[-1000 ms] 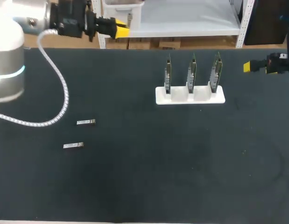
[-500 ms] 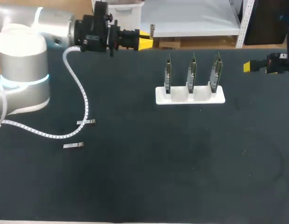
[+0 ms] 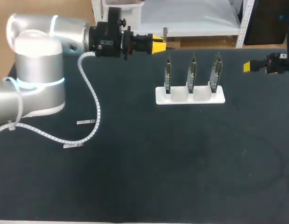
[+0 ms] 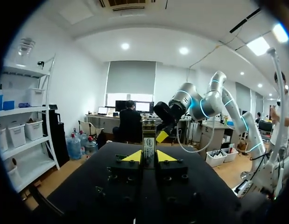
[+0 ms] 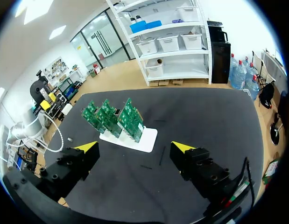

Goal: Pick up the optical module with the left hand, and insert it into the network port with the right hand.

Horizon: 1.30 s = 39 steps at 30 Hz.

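A small silver optical module stands upright between the yellow tips of my left gripper, which is shut on it. In the head view that gripper hangs over the table's far edge, pointing right, just left of the boards, and the module sticks up at its tips. Three green network cards stand upright in a white holder. My right gripper is at the right edge of the table. In its wrist view it is wide open and empty, with the cards ahead of it.
Two more silver modules lie on the dark mat at the left, under the left arm's white cable. My right arm shows ahead of the left gripper.
My left arm has swung to the right along the far edge with the module in its gripper, closer to the cards. The right arm has kept still.
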Available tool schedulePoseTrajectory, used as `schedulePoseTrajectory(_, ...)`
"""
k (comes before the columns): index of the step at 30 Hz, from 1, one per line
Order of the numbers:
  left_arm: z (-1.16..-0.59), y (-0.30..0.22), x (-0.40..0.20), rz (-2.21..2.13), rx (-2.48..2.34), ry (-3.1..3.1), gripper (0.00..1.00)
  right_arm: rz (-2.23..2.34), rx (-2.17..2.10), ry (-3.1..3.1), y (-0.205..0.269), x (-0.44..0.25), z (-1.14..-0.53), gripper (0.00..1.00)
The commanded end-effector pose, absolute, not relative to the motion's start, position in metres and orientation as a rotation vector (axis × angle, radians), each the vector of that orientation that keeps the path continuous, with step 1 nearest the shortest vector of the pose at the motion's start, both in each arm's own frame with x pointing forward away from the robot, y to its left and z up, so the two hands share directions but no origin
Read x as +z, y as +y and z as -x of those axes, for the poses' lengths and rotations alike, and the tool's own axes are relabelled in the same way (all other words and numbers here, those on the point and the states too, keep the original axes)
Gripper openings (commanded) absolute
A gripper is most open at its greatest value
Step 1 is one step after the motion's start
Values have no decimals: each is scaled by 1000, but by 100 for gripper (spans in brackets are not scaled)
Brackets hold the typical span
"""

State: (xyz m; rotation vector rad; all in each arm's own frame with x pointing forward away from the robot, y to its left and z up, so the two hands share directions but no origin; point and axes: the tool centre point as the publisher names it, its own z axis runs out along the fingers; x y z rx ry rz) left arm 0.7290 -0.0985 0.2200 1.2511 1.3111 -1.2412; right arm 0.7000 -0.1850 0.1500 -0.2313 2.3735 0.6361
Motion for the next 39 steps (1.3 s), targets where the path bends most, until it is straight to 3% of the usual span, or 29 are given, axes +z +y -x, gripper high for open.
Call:
schedulePoseTrajectory(1,-733,-115,211,-1223,-1243,1325,0,231,636,2374,-185,150,-700,100)
schedulePoseTrajectory(16,-749,-137,190,-1219,-1198,1358,0,231,636,2374,-185,150,-700,100)
schedulePoseTrajectory(39,-794,-118,182,-1297,-1253,1406,0,231,636,2374,-185,150,-700,100)
